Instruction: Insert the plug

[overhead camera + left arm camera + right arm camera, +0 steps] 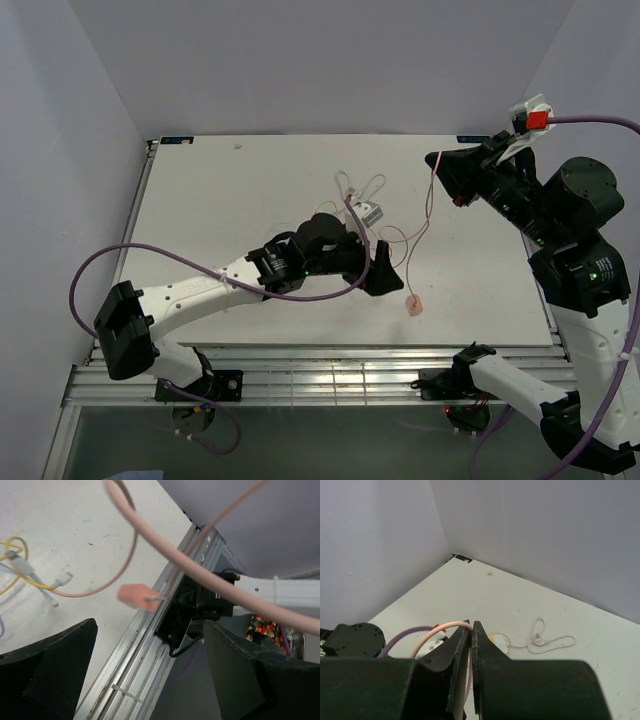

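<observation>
A thin pink cable [428, 205] hangs from my right gripper [438, 163], which is raised over the table's right side and shut on it [471, 626]. The cable ends in a pink plug [413, 305] hanging near the table's front edge. In the left wrist view the plug [136, 596] shows its metal tip pointing right, with the pink cable [210, 577] crossing close to the lens. My left gripper [385, 276] stands just left of the plug, open [150, 645], with nothing between its fingers. A small grey camera sits on my left arm.
A white cable [360, 186] lies looped behind the camera, and again in the right wrist view as a white cable [545, 640]. Yellow and white leads [22, 572] lie tangled by the left gripper. The aluminium rail [320, 375] borders the table's front edge.
</observation>
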You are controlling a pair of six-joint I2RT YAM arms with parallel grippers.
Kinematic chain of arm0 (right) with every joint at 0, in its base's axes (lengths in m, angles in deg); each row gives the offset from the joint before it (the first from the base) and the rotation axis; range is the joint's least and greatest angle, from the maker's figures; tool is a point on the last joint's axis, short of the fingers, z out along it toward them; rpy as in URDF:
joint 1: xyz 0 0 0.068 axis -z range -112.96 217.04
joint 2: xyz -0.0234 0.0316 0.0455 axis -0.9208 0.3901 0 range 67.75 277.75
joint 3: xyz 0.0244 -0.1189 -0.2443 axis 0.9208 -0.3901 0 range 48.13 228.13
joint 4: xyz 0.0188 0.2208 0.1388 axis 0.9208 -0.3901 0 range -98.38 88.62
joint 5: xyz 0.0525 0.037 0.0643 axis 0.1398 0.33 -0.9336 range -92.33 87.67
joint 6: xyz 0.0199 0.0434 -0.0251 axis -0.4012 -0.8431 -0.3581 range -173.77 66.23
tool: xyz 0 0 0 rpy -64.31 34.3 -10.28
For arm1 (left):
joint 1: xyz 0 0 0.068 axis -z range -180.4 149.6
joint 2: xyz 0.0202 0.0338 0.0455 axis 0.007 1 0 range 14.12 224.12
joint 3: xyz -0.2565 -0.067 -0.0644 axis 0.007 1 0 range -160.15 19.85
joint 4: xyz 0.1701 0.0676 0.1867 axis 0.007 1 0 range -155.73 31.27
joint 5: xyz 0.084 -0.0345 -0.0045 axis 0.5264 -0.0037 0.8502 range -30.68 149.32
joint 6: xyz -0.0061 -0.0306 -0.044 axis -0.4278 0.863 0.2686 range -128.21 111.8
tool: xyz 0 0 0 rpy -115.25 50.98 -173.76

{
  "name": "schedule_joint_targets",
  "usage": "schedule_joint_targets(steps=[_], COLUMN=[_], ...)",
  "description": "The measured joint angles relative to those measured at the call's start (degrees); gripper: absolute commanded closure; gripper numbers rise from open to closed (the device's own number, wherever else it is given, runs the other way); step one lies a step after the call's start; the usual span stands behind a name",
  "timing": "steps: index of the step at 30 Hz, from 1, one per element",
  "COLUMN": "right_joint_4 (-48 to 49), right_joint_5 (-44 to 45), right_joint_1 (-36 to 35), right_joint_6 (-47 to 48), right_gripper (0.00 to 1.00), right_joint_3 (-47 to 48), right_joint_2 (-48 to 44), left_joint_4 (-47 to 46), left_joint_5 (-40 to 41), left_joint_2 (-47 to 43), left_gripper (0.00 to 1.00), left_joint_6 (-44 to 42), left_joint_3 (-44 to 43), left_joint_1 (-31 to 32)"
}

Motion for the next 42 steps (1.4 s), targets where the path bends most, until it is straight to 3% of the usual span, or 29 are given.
schedule_joint_targets(steps=[4, 8, 10, 14, 16, 19, 23, 31, 33, 36, 37, 39, 40, 42], right_joint_4=[0.2, 1.9, 2.0, 2.4, 2.5, 2.8, 3.1, 3.0, 2.7, 2.5, 2.6, 2.3, 2.2, 1.9], right_joint_5=[0.4, -2.6, -4.5, -6.1, -6.5, -7.3, -7.2, 2.2, 7.0, 13.5, 15.1, 16.6, 16.7, 16.0], right_joint_1=[0.0, 0.0, 0.0, 0.0, 0.0, 0.0, 0.0, 0.0, 0.0, 0.0, 0.0, 0.0, 0.0, 0.0], right_joint_6=[-1.6, -4.2, -5.4, -6.6, -6.8, -7.0, -7.0, -4.2, -2.8, -0.8, -0.1, 1.0, 1.6, 2.4], right_gripper=[0.92, 0.92, 0.92, 0.92, 0.92, 0.92, 0.92, 0.91, 0.81, 0.54, 0.35, 0.17, 0.03, 0.10], right_joint_3=[-0.2, -3.1, -3.8, -3.8, -3.8, -3.8, -3.7, -3.2, -3.3, -4.9, -6.3, -10.2, -12.7, -19.3], right_joint_2=[-1.0, -3.1, -3.6, -3.6, -3.6, -3.6, -3.5, -1.9, -0.6, 1.6, 2.5, 3.7, 4.5, 4.9], left_joint_4=[-3.7, -8.0, -8.8, -8.8, -8.8, -9.1, -9.5, -5.3, -2.6, 0.7, 1.8, 3.3, 3.8, 5.0], left_joint_5=[3.5, 19.2, 27.6, 39.4, 43.1, 46.9, 48.0, 46.0, 44.3, 41.0, 39.9, 38.1, 37.2, 35.8], left_joint_2=[0.3, 4.7, 8.6, 14.9, 15.6, 15.6, 15.3, 9.5, 5.4, -1.2, -3.8, -8.6, -10.8, -14.4], left_gripper=[0.02, 0.02, 0.14, 0.23, 0.32, 0.71, 1.00, 1.00, 1.00, 1.00, 1.00, 1.00, 1.00, 1.00], left_joint_6=[-2.7, -3.7, -4.5, -5.7, -6.3, -6.8, -7.2, -4.6, -3.0, -0.9, -0.1, 1.3, 1.9, 3.1], left_joint_3=[2.7, 2.8, 1.0, -3.2, -3.5, -3.7, -4.1, -1.9, -0.4, 0.6, 0.7, 0.8, 0.7, 0.5], left_joint_1=[5.9, 11.6, 12.4, 12.2, 12.0, 12.0, 12.0, 13.7, 15.0, 16.5, 16.8, 16.9, 16.9, 16.8])
